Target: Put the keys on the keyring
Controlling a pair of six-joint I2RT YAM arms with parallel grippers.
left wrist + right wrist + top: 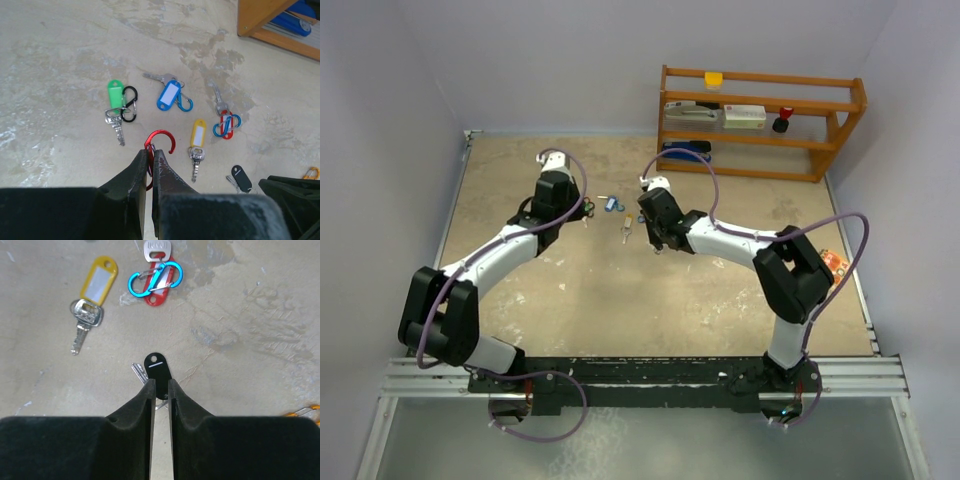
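- A hooked red metal clip (160, 132) is clamped in the left end effector (151, 152).
- The oval-tagged black key (156, 369) lies just beyond the right end effector's tips; it is not gripped.
- A yellow key (98, 279) lies near on the mottled table (250, 315).

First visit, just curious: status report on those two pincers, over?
Left pincer shut on red clip. Right pincer just short of black key, not gripping it. Yellow key nearby, clear of both.

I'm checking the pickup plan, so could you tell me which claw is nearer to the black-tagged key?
Right. The right claw has the black-tagged key just beyond its tips; the left claw, shut on a red clip, sits apart, further left.
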